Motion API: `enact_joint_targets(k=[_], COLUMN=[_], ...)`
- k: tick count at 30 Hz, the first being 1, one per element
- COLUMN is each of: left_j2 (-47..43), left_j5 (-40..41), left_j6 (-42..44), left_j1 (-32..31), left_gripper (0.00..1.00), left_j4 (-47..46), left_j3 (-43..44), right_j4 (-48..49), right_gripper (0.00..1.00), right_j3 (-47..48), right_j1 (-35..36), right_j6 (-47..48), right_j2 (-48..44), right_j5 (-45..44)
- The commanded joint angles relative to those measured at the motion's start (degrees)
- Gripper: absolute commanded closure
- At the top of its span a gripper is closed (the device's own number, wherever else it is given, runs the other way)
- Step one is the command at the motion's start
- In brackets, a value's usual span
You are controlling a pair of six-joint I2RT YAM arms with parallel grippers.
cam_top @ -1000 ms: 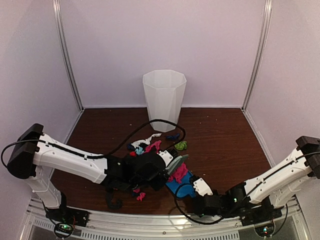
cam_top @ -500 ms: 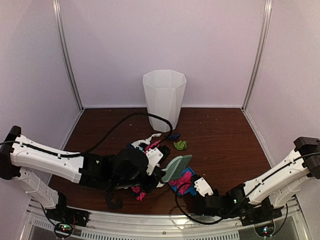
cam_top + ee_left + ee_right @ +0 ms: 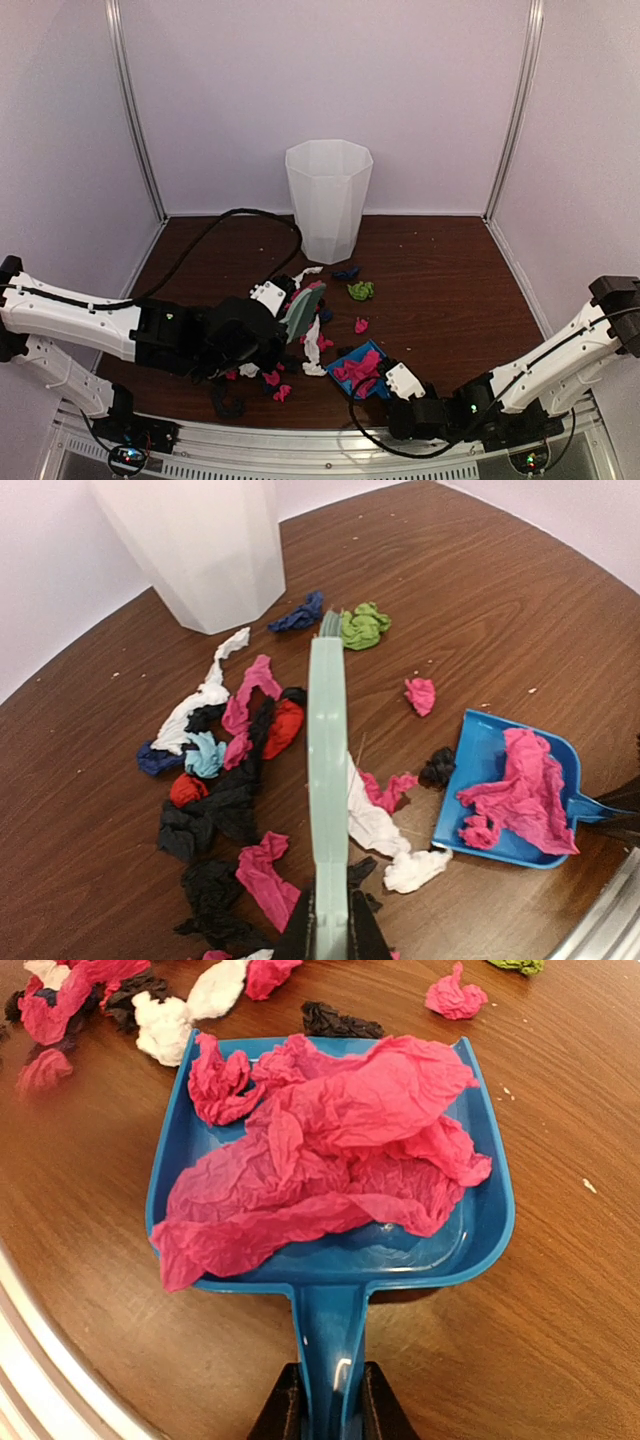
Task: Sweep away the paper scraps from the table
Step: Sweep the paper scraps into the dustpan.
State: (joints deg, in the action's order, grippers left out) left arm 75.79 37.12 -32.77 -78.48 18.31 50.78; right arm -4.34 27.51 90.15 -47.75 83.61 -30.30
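The left end effector (image 3: 328, 928) is clamped tight on the handle of a mint-green plastic hand brush (image 3: 327, 770), held edge-on so its bristles can rake sideways. In the left wrist view the brush's long axis runs from 6 to 12 o'clock. The right end effector (image 3: 328, 1400) is closed narrowly on the handle of a blue plastic dustpan (image 3: 497, 1210). The pan lies flat on the dark wood-grain bench (image 3: 480, 590) with its mouth opening toward 12 o'clock in the right wrist view, probably to receive what the brush pushes. Most of the crumpled paper scraps (image 3: 250, 705) lie loose at the brush's 9 o'clock side, in a band stretching roughly from 1 to 7 o'clock below the white faceted plastic bin (image 3: 328, 200). A large pink wad (image 3: 320, 1150) is already in the pan, its long axis running from 8 to 2 o'clock.
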Motion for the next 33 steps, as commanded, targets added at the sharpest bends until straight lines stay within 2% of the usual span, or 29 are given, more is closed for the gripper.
enact_joint_targets(k=[1,15,23,33], left_j2=[0.7,6.4,9.4,8.5], left_j5=[5.4,1.2,-3.9,-11.1], left_j6=[-3.3,0.0,2.6,3.9], left_j1=[1.4,4.7,4.8,4.0], left_gripper=[1.0,1.0,1.0,1.0], left_j4=[2.9,-1.8,-3.5,-3.6], left_j3=[-0.2,-0.6,0.3,0.3], right_j4=[-6.1,-15.1,-14.4,-12.7], right_gripper=[1.0,1.0,1.0,1.0], right_j3=[4.1,10.8,12.7,13.4], right_j1=[2.4,4.3,3.7,-0.1], right_j6=[0.1,0.5,2.0,3.2], right_j2=[2.1,4.9,7.1,9.9], right_j5=[2.3,6.9,4.9,4.3])
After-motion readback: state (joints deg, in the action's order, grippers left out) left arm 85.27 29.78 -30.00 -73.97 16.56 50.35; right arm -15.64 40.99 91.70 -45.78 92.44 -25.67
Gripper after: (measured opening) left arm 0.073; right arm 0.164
